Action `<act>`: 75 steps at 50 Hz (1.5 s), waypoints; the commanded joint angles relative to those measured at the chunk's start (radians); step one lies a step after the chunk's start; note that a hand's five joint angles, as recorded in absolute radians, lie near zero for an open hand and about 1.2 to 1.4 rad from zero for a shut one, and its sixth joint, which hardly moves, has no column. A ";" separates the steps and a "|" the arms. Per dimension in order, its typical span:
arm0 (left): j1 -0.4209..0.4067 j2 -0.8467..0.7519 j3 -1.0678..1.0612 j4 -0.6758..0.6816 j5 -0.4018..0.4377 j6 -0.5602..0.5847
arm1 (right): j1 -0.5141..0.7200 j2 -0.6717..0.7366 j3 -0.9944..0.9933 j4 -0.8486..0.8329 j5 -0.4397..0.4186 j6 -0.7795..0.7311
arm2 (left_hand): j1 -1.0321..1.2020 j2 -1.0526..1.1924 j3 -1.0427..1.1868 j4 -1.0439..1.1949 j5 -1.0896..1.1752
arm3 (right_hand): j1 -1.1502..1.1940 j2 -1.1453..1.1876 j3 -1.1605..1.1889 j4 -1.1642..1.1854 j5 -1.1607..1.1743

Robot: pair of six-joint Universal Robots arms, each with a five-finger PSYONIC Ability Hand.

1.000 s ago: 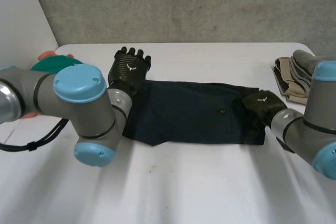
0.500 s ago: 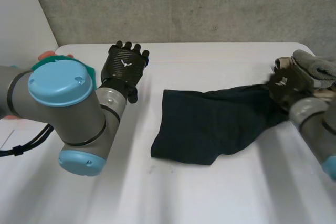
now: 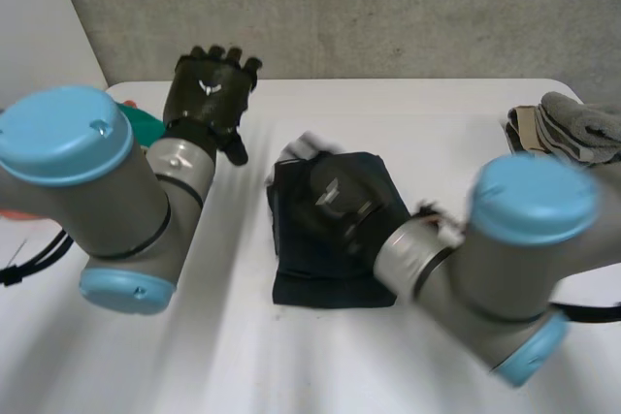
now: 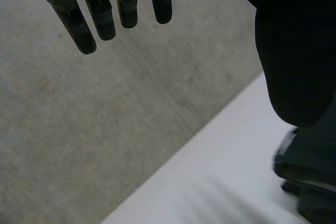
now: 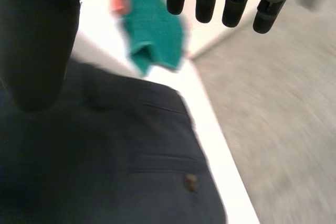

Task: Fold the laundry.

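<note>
Dark navy shorts (image 3: 325, 283) lie folded in half at the middle of the white table (image 3: 437, 113). My right hand (image 3: 335, 196) reaches across from the right and is over the folded shorts, fingers straight and open. In the right wrist view the shorts (image 5: 131, 156) lie under its palm, a small button (image 5: 190, 182) showing, and the fingers (image 5: 203, 1) hold nothing. My left hand (image 3: 209, 89) is raised above the table's back left, apart from the shorts. Its fingers (image 4: 100, 17) are straight and empty.
A teal cloth (image 3: 147, 125) with something orange beside it lies at the table's left edge, also beyond my right hand's fingertips as the teal cloth (image 5: 152, 30). A stack of folded beige and grey laundry (image 3: 568, 133) sits at the back right. A grey wall stands behind the table.
My right hand carried the right end of the shorts over to the left, doubling them, and has let go. My left hand lifted off the shorts' left end and moved back.
</note>
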 commanded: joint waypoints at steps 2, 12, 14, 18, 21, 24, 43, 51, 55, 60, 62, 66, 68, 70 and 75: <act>-0.029 -0.032 0.147 -0.017 0.008 -0.098 | -0.215 -0.200 0.031 0.048 0.030 0.621 | -0.004 -0.004 -0.011 0.000 -0.020 | -0.061 -0.036 -0.038 -0.039 -0.047; -0.181 -0.268 0.371 -0.298 0.053 -0.152 | -0.318 0.018 -0.208 0.330 0.011 0.587 | -0.001 -0.001 -0.008 0.003 -0.017 | -0.061 -0.036 -0.038 -0.039 -0.047; -0.178 -0.319 0.391 -0.339 0.028 -0.161 | -0.317 0.077 -0.257 0.365 0.011 0.571 | -0.007 -0.007 -0.014 -0.003 -0.023 | -0.061 -0.036 -0.038 -0.039 -0.047; -0.172 -0.389 0.397 -0.364 -0.045 -0.159 | -0.306 0.215 -0.343 0.418 0.007 0.522 | -0.010 -0.010 -0.017 -0.006 -0.025 | -0.061 -0.036 -0.038 -0.039 -0.047; -0.163 -0.428 0.394 -0.404 -0.076 -0.144 | -0.277 0.304 -0.379 0.430 0.005 0.482 | -0.013 -0.013 -0.020 -0.009 -0.028 | -0.061 -0.036 -0.038 -0.039 -0.047; -0.149 -0.451 0.392 -0.454 -0.075 -0.124 | -0.254 0.355 -0.382 0.429 0.022 0.423 | -0.013 -0.013 -0.020 -0.009 -0.028 | -0.061 -0.036 -0.038 -0.039 -0.047; -0.089 -0.195 0.429 -0.533 0.140 -0.093 | -0.219 0.007 -0.134 0.251 0.223 0.241 | -0.001 -0.001 -0.008 0.003 -0.017 | -0.061 -0.036 -0.038 -0.039 -0.047; -0.040 -0.095 0.438 -0.517 0.463 -0.138 | -0.088 -0.129 0.213 0.004 0.237 0.237 | 0.005 0.005 -0.002 0.008 -0.011 | -0.061 -0.036 -0.038 -0.039 -0.047; -0.033 -0.089 0.440 -0.548 0.631 -0.202 | -0.024 -0.095 0.316 -0.116 0.238 0.235 | 0.011 0.011 0.003 0.014 -0.005 | -0.061 -0.036 -0.038 -0.039 -0.047; -0.014 -0.090 0.435 -0.582 0.705 -0.236 | -0.008 0.023 0.342 -0.239 0.243 0.235 | 0.005 0.005 -0.002 0.009 -0.011 | -0.061 -0.036 -0.038 -0.039 -0.047; -0.011 -0.092 0.429 -0.582 0.703 -0.236 | -0.007 0.064 0.331 -0.283 0.243 0.229 | 0.005 0.005 -0.002 0.008 -0.011 | -0.061 -0.036 -0.038 -0.039 -0.047; -0.014 -0.099 0.423 -0.580 0.702 -0.235 | -0.008 0.130 0.292 -0.334 0.247 0.189 | -0.001 -0.001 -0.008 0.003 -0.017 | -0.061 -0.036 -0.038 -0.039 -0.047; -0.016 -0.103 0.422 -0.580 0.702 -0.233 | -0.008 0.157 0.276 -0.360 0.247 0.171 | -0.001 -0.001 -0.008 0.003 -0.017 | -0.061 -0.036 -0.038 -0.039 -0.047; -0.016 -0.104 0.420 -0.580 0.700 -0.233 | -0.011 0.187 0.249 -0.406 0.257 0.156 | -0.001 -0.001 -0.008 0.003 -0.017 | -0.061 -0.036 -0.038 -0.039 -0.047; -0.014 -0.106 0.417 -0.571 0.680 -0.235 | -0.011 0.232 0.186 -0.475 0.306 0.143 | 0.002 0.002 -0.005 0.006 -0.014 | -0.061 -0.036 -0.038 -0.039 -0.047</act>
